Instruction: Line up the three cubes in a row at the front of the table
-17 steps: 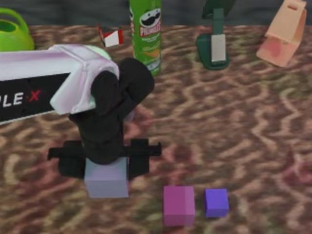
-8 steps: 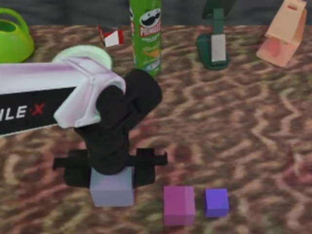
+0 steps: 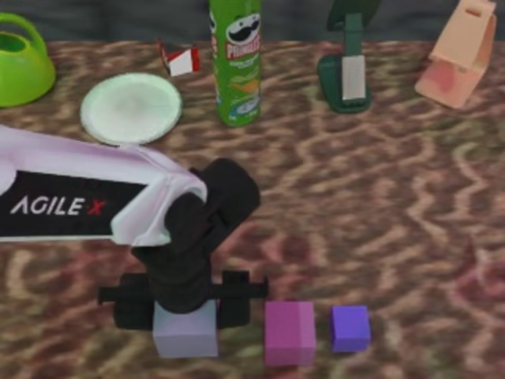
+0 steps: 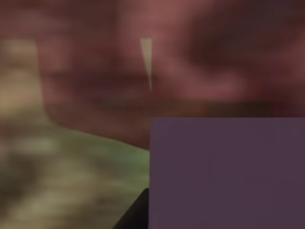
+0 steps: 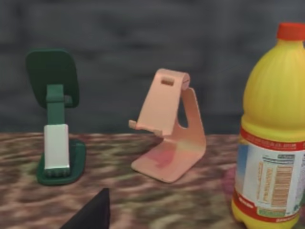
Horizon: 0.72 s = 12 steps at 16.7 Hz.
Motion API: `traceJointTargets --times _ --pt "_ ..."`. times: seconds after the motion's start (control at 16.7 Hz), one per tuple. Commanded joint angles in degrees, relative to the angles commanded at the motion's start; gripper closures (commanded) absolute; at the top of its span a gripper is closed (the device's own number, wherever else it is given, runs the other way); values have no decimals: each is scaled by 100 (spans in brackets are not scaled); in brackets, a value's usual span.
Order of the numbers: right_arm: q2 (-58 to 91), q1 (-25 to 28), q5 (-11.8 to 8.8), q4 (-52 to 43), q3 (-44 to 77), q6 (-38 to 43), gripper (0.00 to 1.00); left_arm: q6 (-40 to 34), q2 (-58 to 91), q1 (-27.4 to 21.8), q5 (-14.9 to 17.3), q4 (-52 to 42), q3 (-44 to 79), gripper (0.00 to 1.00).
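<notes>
A: Top view showed the left gripper (image 3: pixel 187 302) clamped on the large pale lavender solid cube (image 3: pixel 186 335), fingers either side, at the front of the mottled brown wavy-patterned table (image 3: pixel 379 205). Why there?

B: It looked meant to continue the row: the medium magenta-pink cube (image 3: pixel 289 332) sat just beside it, and the small deep violet cube (image 3: pixel 349 328) beyond.

A: Orientation?

B: Square to the row, with no long axis to speak of. The right gripper's state could not be told.

behind my table's far edge at twelve o'clock stands a dark grey wall (image 5: pixel 143 28), dimly lit.
</notes>
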Motion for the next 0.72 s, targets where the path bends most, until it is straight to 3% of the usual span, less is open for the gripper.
traceJointTargets --times 0.18,0.72 --pt "0 0 0 0 0 0 0 0 0 0 0 0 0 100" --pt "0 0 0 0 0 0 0 0 0 0 0 0 0 32"
